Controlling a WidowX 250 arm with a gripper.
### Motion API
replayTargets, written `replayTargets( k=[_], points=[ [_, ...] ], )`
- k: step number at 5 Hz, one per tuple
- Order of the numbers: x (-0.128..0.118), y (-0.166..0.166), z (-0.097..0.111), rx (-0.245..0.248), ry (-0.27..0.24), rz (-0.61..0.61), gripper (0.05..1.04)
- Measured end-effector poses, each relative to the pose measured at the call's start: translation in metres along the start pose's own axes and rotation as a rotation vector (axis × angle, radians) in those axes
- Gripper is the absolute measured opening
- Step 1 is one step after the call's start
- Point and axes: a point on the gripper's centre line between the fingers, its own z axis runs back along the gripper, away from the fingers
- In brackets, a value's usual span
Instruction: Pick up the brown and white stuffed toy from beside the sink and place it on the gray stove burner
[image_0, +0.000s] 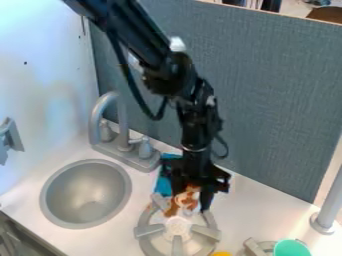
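The black robot arm (160, 62) comes from the upper left of the frame and goes down to the lower middle, where its gripper (192, 197) is over the back part of a grey stove burner (177, 227). Directly at the gripper there is a small toy (185, 201), orange-brown and white, and it is located above the rear edge of this burner. From this view it cannot be told if the gripper is closed on the toy or is only around it. Just beside the gripper, on its left side in the frame, a blue thing (164, 184) lies on the white counter (250, 212), partly hidden by the arm. In the lower left of the frame is a round grey sink (87, 192), and behind it stands a grey faucet (113, 117) with a curved spout and two handles. At the bottom edge, near the burner, a small piece of a yellow thing (220, 254) is visible. In the lower right, a green cup (291, 248) is at a second burner (255, 247), and farther right a grey post (327, 212) stands on the counter. A blue-grey panel (280, 90) rises behind the counter.
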Motion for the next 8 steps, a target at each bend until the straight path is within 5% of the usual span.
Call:
replayTargets(
  k=[3, 6, 8],
  points=[
    [-0.024, 0.028, -0.024, 0.168, 0.133, 0.084, 0.649],
    [-0.017, 0.022, -0.035, 0.11, 0.095, 0.044, 0.649],
    [-0.009, 0.027, -0.049, 0.151, 0.098, 0.038, 0.649]
  ],
)
